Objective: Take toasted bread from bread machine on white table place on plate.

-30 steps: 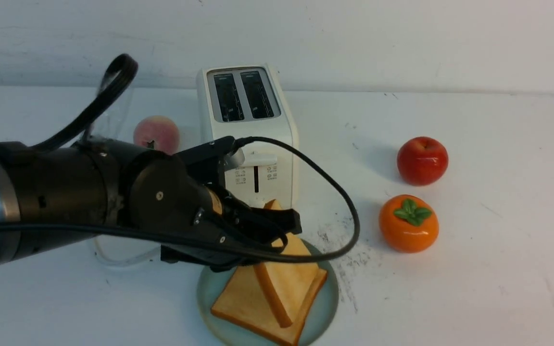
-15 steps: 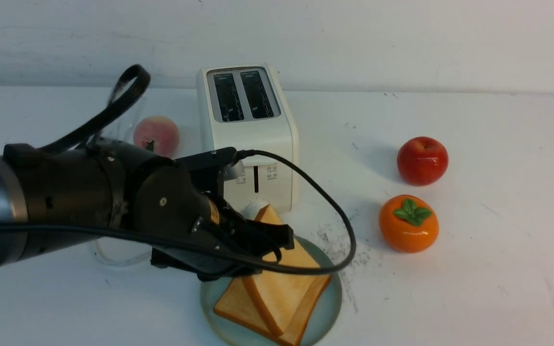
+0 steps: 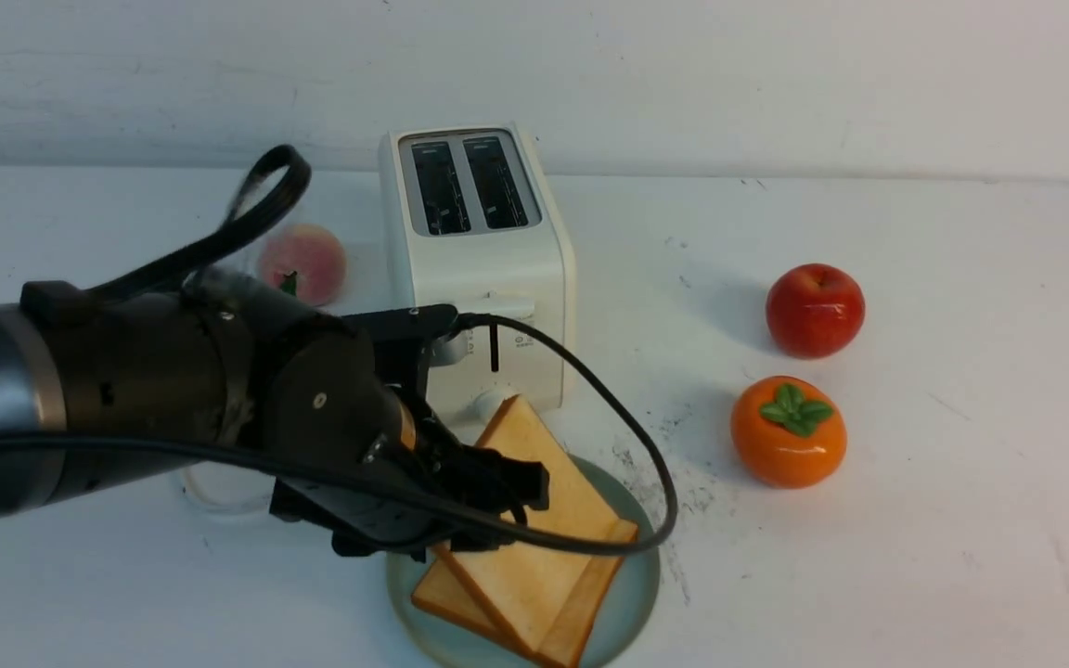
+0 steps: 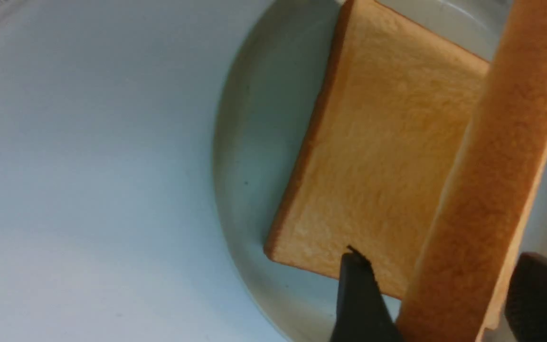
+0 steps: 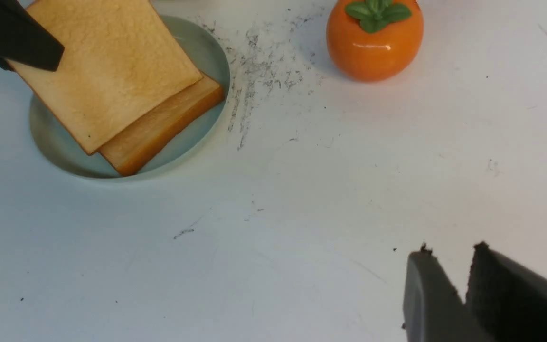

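Note:
The bread machine (image 3: 479,241) stands at the back of the white table (image 3: 915,520), both slots empty. One slice of toasted bread (image 3: 446,598) lies flat on the plate (image 3: 632,594). A second slice (image 3: 544,520) leans over it, its far corner raised toward the bread machine. My left gripper (image 3: 497,501) hovers at the plate's left side. In the left wrist view the gripper (image 4: 439,256) is open, with the upper slice's crust edge (image 4: 492,190) loose between the jaws above the flat slice (image 4: 387,156). My right gripper (image 5: 450,249) hangs over bare table, narrowly open and holding nothing.
A peach (image 3: 302,263) sits left of the bread machine. A red apple (image 3: 815,309) and an orange persimmon (image 3: 788,431) stand to the right. Dark scuffs (image 3: 655,464) mark the table beside the plate. A white cord (image 3: 219,496) loops under my left arm.
The upper slice has dropped from a steep tilt to lean low on the lower slice. My left gripper has sunk, drawn back to the left and opened its jaws.

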